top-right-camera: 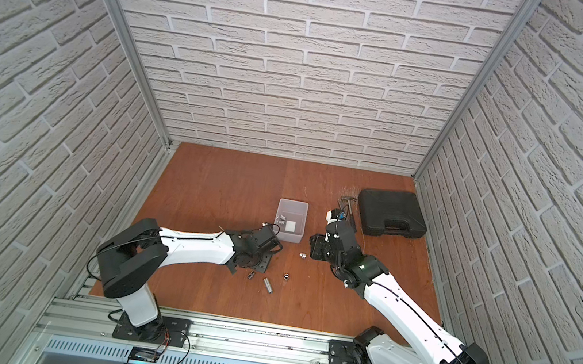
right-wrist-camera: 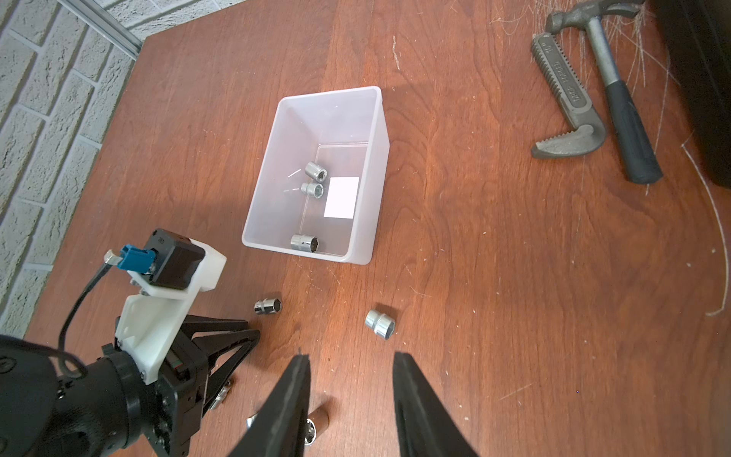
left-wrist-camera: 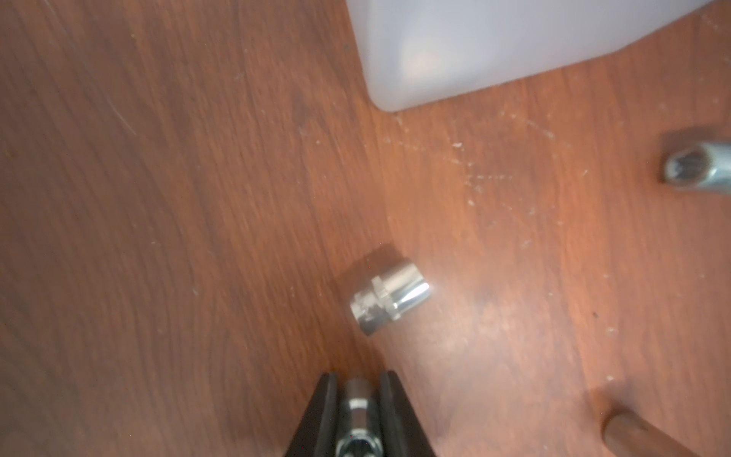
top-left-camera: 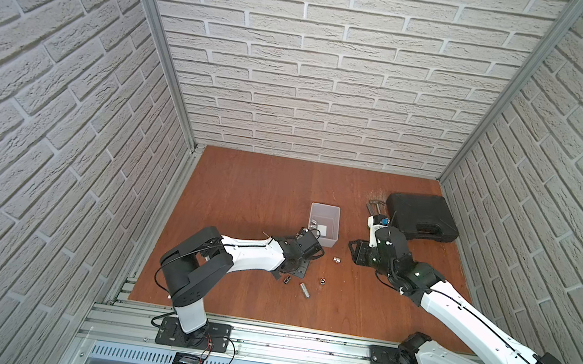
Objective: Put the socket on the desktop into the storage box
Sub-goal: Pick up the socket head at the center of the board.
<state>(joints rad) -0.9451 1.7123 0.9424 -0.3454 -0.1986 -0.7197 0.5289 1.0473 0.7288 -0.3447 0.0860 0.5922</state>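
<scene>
Chrome cylindrical socket (left-wrist-camera: pixel 358 399) clamped in the closed left pincer (left-wrist-camera: pixel 359 375), near the pale translucent plastic storage box (left-wrist-camera: pixel 474 51); right pincer (right-wrist-camera: pixel 351 356) part-open, empty. It may slip (slick metal) and roll across the reddish wooden counter (left-wrist-camera: pixel 158 198).

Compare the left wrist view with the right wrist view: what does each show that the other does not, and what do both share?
Only the left wrist view looks straight along the left end effector, shut on a socket. Only the right wrist view shows the inside of the storage box with three sockets in it, the hammer, the toothed wrench and the open right end effector. Both show the desktop, the box's outer wall and loose sockets lying on the desktop.
</scene>
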